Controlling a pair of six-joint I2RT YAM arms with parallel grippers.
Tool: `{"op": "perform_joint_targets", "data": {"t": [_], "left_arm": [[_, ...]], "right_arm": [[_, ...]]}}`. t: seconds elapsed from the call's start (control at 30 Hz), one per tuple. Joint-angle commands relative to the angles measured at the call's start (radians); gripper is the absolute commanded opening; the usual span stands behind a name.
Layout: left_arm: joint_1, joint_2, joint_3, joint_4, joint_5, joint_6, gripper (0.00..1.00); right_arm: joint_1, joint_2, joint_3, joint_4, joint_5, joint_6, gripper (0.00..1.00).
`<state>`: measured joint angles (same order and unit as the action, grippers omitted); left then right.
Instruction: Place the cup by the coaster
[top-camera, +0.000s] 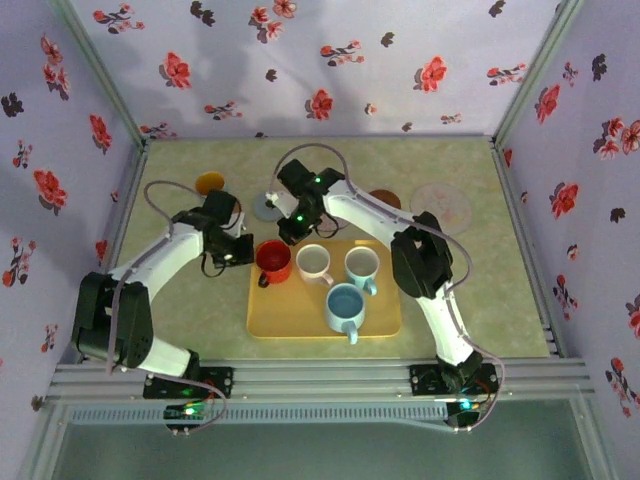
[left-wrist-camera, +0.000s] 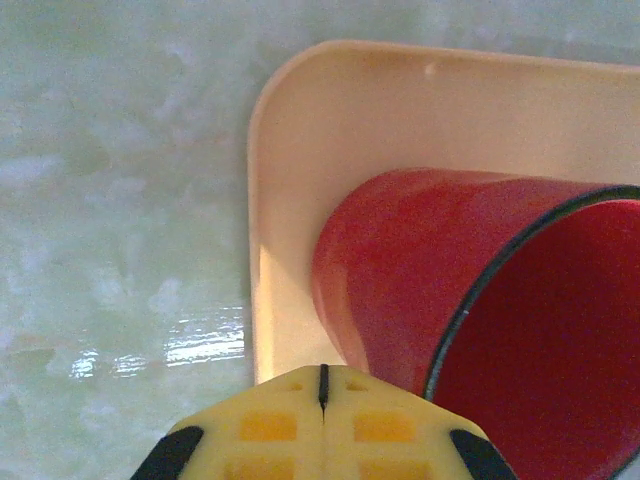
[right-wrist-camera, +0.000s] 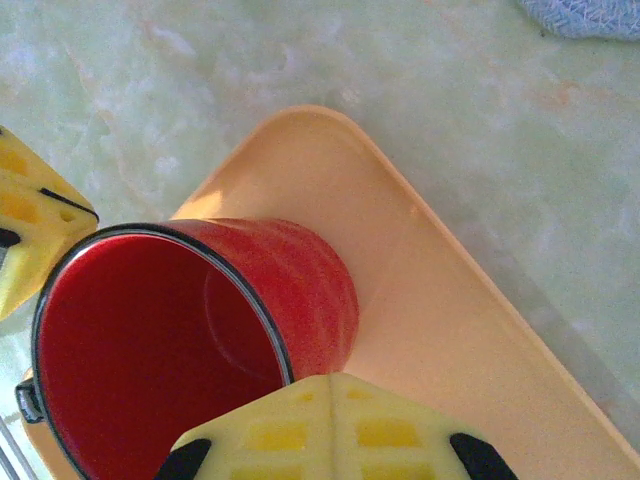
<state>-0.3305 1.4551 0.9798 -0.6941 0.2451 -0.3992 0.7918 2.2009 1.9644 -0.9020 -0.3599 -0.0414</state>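
The red cup stands upright in the far-left corner of the yellow tray. My left gripper is shut and empty just left of the cup, its joined fingertips over the tray's rim beside the cup's wall. My right gripper is shut and empty just beyond the cup, tips above the cup's rim. A grey coaster lies on the table behind the tray, near the right gripper.
A white cup and two light blue cups also stand on the tray. An orange coaster, a brown coaster and a pale round coaster lie further back. Flowered walls enclose the table.
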Motion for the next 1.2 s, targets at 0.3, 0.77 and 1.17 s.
{"op": "perform_joint_targets", "data": {"t": [0.3, 0.77, 1.17], "left_arm": [[-0.003, -0.180, 0.091, -0.204, -0.015, 0.144, 0.04], [-0.157, -0.338, 0.066, -0.269, -0.092, 0.134, 0.45], [-0.252, -0.273, 0.000, -0.201, -0.134, 0.003, 0.84]], "right_arm": [[-0.005, -0.259, -0.195, 0.212, 0.092, 0.003, 0.23], [-0.004, -0.609, -0.567, 0.435, 0.173, -0.011, 0.77], [-0.004, -0.884, -0.837, 0.515, 0.225, -0.043, 1.00]]}}
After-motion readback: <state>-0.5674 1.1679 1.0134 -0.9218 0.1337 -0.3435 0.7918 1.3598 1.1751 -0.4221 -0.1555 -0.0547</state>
